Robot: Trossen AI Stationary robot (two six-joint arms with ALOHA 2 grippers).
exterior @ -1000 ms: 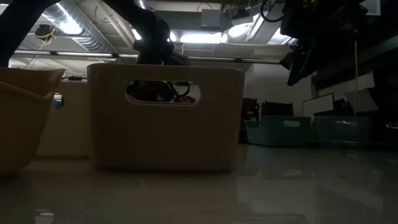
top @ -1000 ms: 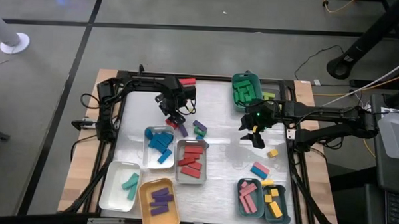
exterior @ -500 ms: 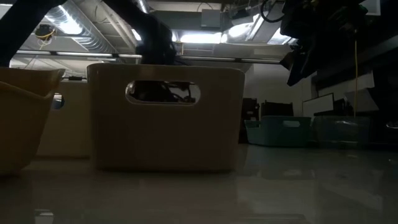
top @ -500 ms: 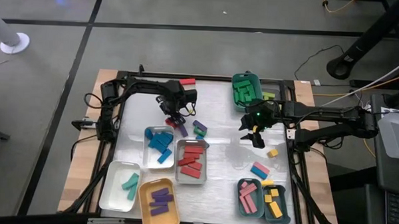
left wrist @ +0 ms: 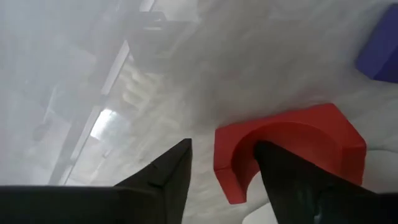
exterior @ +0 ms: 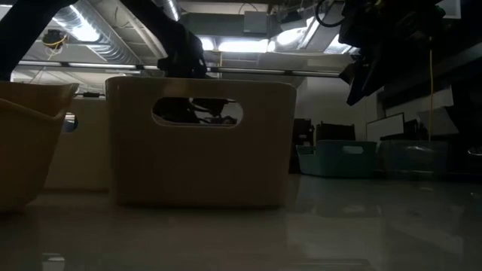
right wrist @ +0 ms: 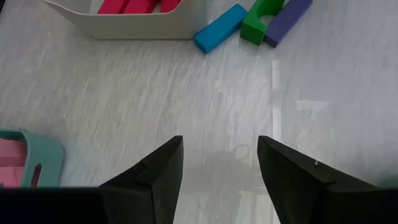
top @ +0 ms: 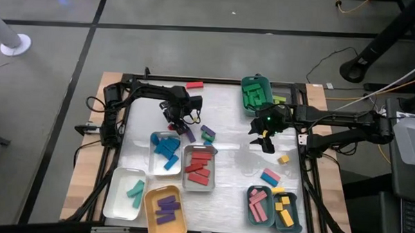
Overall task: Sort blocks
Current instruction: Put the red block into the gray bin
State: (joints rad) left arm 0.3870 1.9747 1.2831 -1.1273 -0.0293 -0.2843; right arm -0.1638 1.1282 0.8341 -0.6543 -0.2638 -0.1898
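We take the grey tray (top: 199, 169) at the table's (top: 233, 162) middle as our landmark; it holds red blocks (top: 200, 165). Touching its far-left corner sits a similar-sized white tray (top: 164, 147) with blue blocks. Toward the near-left of it we note a white tray (top: 124, 194) with two teal blocks, and just beside that an orange tray (top: 165, 206) with purple blocks. Well to the right and nearer, two teal trays stand side by side: one (top: 259, 205) with pink blocks, one (top: 286, 210) with yellow. Far beyond the landmark, to the right, a green bin (top: 256, 92) holds green blocks.

The table top is pale, glossy and streaked, framed in dark rails on a wooden base, over a grey floor with dark seams. The low view gives us dim tray walls, parts of the arms and ceiling lights.

The left gripper (left wrist: 221, 171) hangs just beyond the landmark's far-left, fingers spread to either side of one leg of a red arch block (left wrist: 292, 146), not pinching it. A purple block (top: 189, 134) and a green-and-purple cluster (top: 207, 134) lie loose nearby. The right gripper (right wrist: 221, 165) hovers to the landmark's right, fingers spread over bare table. A yellow block (top: 283, 159) and a pink-and-blue pair (top: 270, 177) lie loose beyond the teal trays.

No writing is legible to us.
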